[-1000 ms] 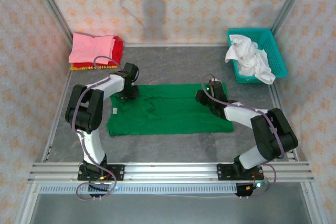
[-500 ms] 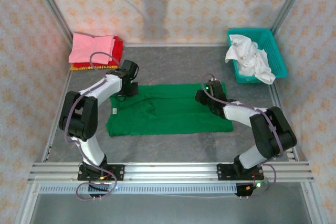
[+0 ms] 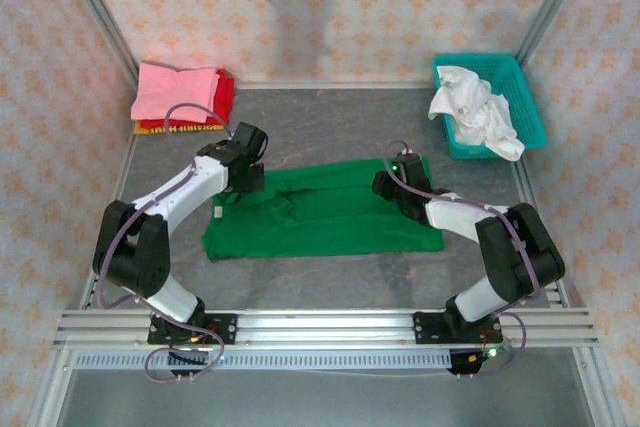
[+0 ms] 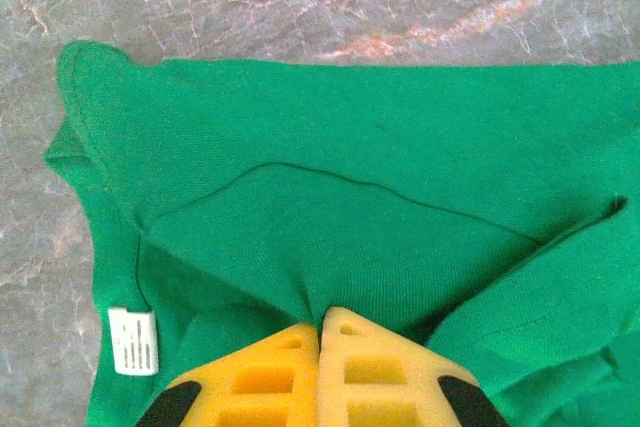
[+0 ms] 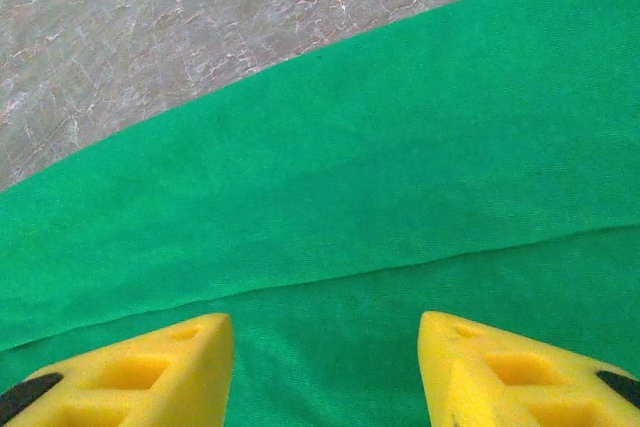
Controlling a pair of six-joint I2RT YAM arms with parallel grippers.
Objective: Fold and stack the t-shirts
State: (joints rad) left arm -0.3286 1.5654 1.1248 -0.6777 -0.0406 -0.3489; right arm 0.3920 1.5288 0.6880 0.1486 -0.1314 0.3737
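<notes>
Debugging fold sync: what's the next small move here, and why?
Probably open the left end effector to let go of the green t-shirt: it is shut, pinching fabric near the label, while the right end effector's fingers stand open over the cloth. The left arm is working the fold alone.

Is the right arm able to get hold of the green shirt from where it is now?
Probably yes. Its claw hangs open right over the shirt's right end, with nothing between the two, so lowering and closing should catch the cloth.
</notes>
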